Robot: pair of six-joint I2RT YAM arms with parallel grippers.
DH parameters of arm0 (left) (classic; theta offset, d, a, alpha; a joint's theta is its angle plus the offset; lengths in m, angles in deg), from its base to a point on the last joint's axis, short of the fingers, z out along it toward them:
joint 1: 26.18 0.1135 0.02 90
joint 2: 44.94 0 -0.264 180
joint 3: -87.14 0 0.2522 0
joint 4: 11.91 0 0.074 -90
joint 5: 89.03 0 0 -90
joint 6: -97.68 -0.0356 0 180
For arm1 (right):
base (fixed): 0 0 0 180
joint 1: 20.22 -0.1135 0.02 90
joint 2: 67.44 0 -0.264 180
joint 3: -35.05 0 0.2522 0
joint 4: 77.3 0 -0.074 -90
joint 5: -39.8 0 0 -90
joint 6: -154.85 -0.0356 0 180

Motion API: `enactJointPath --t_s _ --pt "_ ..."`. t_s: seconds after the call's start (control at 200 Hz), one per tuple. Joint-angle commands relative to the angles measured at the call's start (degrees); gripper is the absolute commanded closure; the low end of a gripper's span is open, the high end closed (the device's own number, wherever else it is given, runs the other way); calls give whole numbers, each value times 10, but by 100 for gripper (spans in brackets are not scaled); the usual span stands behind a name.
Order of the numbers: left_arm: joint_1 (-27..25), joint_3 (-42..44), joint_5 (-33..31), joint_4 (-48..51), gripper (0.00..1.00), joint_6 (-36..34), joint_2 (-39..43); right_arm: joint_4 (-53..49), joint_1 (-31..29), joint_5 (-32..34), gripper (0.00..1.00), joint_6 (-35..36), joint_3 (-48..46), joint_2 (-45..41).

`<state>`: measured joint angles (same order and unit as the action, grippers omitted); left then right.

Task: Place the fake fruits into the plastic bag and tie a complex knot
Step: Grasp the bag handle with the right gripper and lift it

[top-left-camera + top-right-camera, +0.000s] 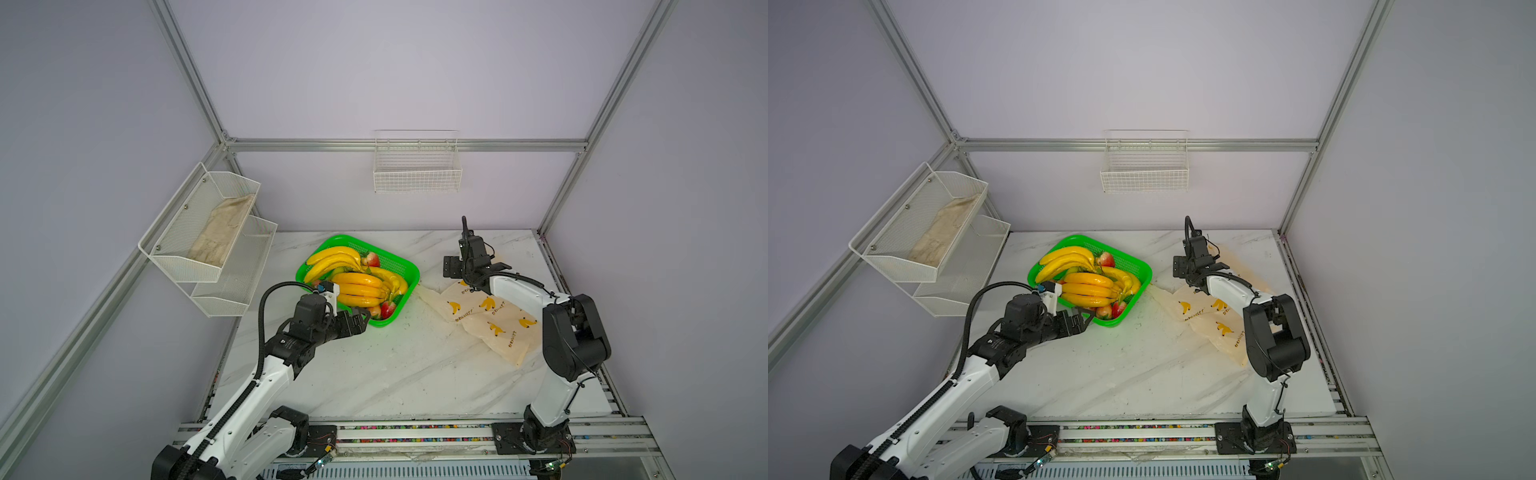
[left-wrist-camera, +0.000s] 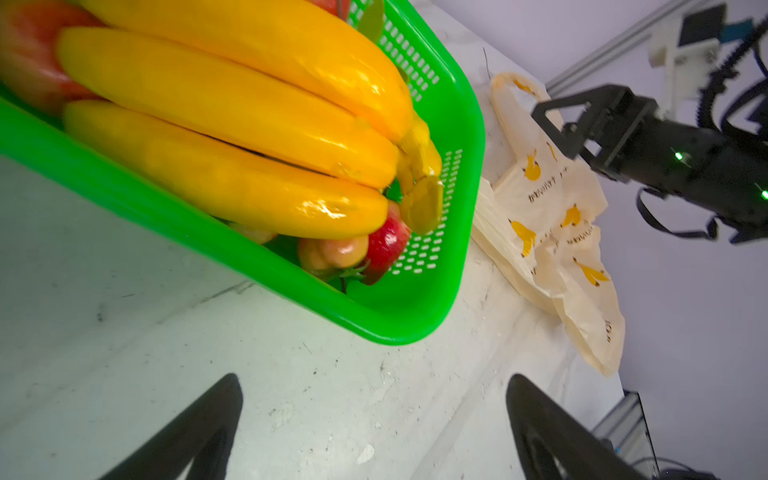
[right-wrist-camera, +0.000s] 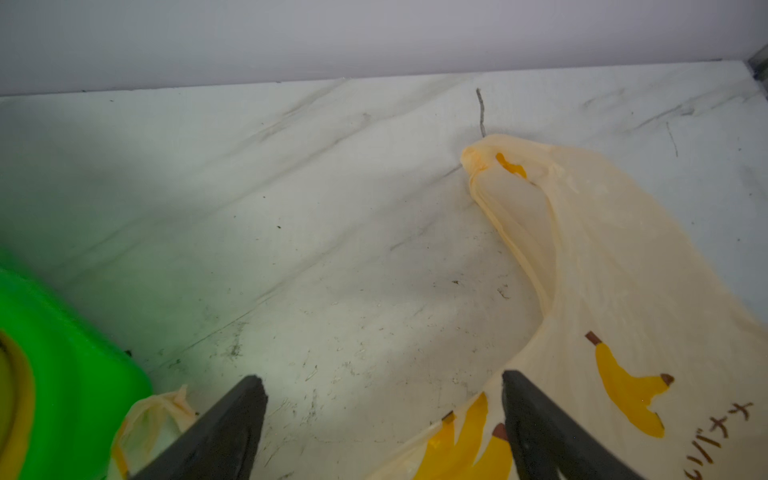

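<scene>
I'm holding the left tool (image 2: 374, 384) with jaws apart and empty, just short of the green basket's (image 1: 409, 272) near rim. The fake fruits (image 1: 358, 287) are sitting right ahead, the nearest banana bunch lying crosswise to my approach, stems toward the plastic bag (image 1: 492, 318). The right tool (image 3: 381, 379), likewise apart and empty, is hanging over that bag, which is lying flat on the worktop (image 1: 374, 374) beside the basket. I'm judging left nearer for fruit, right for the bag.
</scene>
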<state>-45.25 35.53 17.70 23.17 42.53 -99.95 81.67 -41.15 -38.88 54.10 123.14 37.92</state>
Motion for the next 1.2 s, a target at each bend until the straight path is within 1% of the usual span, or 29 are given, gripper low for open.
enactJointPath --t_s 0.0,0.07,0.165,0.255,0.345,0.425,0.46,0.6,0.74,0.75,0.865,0.945,1.05,1.135,1.195 --pt "-18 -50 86 -9 1 -12 -20 -31 17 40 7 -22 15 11" --pt "-30 -46 96 -36 0 -2 -36 -27 26 27 7 -21 18 21" --pt "-36 -43 117 -81 0 2 -62 -33 27 43 7 -20 22 32" --pt "-37 -46 116 -116 0 1 -86 -32 33 59 7 -18 18 33" --pt "-37 -51 115 -158 0 -3 -117 -24 37 35 8 -27 17 31" --pt "-27 -58 109 -195 0 1 -150 -5 37 -3 8 -49 4 25" --pt "-23 -64 112 -208 0 4 -165 2 38 -3 8 -58 -3 21" --pt "-13 -110 103 -207 0 -6 -211 -7 38 15 8 -55 -7 12" --pt "-7 -136 83 -247 0 -15 -255 -16 37 25 11 -48 -2 10" --pt "-6 -139 81 -248 0 -15 -271 -18 38 26 11 -47 -1 12" --pt "7 -188 70 -229 0 -28 -326 -29 38 39 14 -47 1 24" --pt "24 -221 77 -217 0 -44 -356 -32 38 42 14 -52 -1 28" --pt "40 -231 106 -223 0 -35 -358 -30 38 61 15 -51 -4 29" --pt "37 -211 106 -244 0 -25 -332 -29 35 52 21 -51 3 41" --pt "35 -200 102 -246 0 -18 -315 -43 31 58 27 -53 14 55"
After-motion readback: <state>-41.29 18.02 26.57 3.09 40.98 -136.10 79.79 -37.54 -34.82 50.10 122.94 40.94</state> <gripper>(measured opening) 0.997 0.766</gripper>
